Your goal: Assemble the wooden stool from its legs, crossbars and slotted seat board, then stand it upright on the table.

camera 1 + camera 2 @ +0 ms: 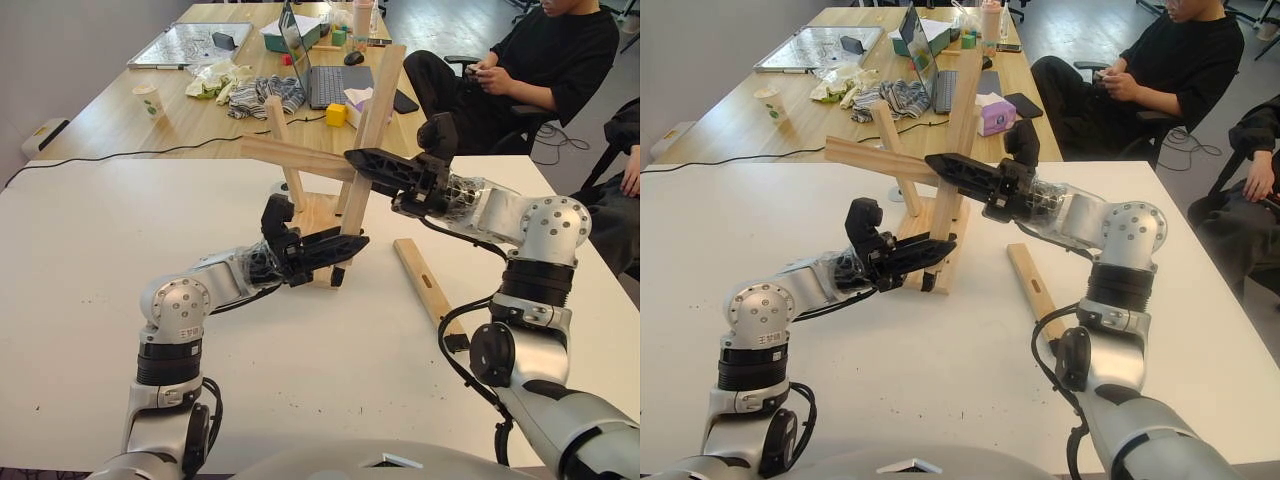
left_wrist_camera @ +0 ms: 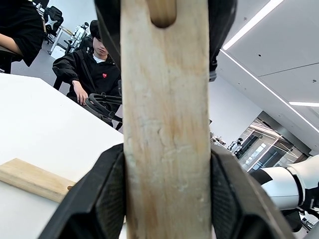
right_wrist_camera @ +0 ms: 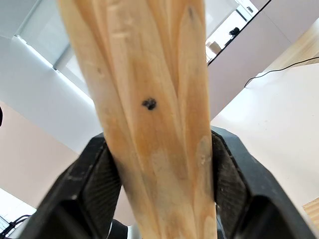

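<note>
A half-built wooden stool frame stands tilted mid-table. Its long slotted leg board leans up and away. My left gripper is shut on the board's lower end, near the table top. Higher up, my right gripper is shut on the same board. In the left wrist view the board sits between the black fingers. The right wrist view shows it clamped by that gripper's pads. A crossbar juts left from the board. A thinner leg rises behind, over a flat wooden piece. One loose slotted leg lies to the right.
Behind the white table a wooden table holds a laptop, striped cloth, paper cup and yellow block. A black cable runs along the far edge. The white table's left and front are bare.
</note>
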`<action>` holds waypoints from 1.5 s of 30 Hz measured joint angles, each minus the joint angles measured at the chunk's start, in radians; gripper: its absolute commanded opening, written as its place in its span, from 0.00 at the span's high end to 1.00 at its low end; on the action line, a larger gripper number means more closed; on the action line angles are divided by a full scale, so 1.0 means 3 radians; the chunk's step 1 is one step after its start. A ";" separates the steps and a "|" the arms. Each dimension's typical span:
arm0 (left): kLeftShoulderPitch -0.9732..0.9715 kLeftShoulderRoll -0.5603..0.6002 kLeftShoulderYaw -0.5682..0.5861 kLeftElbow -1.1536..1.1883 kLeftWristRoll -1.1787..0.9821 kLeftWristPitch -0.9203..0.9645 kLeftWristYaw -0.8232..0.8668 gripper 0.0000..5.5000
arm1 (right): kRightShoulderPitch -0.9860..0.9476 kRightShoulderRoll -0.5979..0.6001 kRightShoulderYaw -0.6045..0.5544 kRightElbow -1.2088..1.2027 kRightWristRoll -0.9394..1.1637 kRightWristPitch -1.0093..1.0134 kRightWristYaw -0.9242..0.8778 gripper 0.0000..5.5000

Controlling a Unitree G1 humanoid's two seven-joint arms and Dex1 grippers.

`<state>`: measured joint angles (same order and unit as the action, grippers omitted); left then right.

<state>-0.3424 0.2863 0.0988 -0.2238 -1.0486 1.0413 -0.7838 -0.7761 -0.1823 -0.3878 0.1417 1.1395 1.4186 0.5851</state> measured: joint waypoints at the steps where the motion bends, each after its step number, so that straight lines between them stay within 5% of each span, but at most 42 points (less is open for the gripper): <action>1: 0.0002 0.0010 -0.0023 0.0004 0.0005 -0.0004 -0.0004 0.63 | 0.0000 -0.0040 0.0028 0.0004 0.0000 0.0000 0.0010 0.60; 9: -0.0012 0.0046 -0.0082 0.0059 0.0025 -0.0068 -0.0050 0.63 | 0.0000 -0.0106 0.0118 0.0062 0.0000 -0.0055 0.0076 0.60; 16: -0.0012 0.0317 -0.0267 0.0020 0.0194 -0.0144 -0.0218 0.40 | 0.0034 -0.0106 0.0154 0.0042 -0.0010 -0.0112 0.0076 0.61; 20: 0.0320 0.0696 -0.0351 0.0057 0.0424 -0.0223 -0.0444 0.34 | 0.0108 -0.0131 0.0280 -0.0046 -0.0214 -0.0402 0.0132 0.62; 27: 0.0824 0.1523 -0.0470 0.0373 0.0949 -0.0429 -0.1003 0.34 | 0.0785 -0.0102 0.0905 -0.0287 -0.1186 -0.1937 0.0552 0.63; 35: 0.0573 0.1614 -0.0615 0.0445 0.1013 -0.0425 -0.1312 0.34 | 0.0928 0.0310 0.1069 0.0622 -0.1931 -0.3783 0.0936 0.63; 45: 0.0364 0.1614 -0.0655 0.0600 0.1076 -0.0416 -0.1466 0.34 | 0.0705 0.0316 0.0971 0.1765 -0.2232 -0.4919 0.1255 0.63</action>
<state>-0.2332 0.7706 -0.0976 -0.0437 -0.7258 0.9167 -1.2235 -0.5645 -0.0874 -0.0965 0.6711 0.4699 -0.0571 0.9616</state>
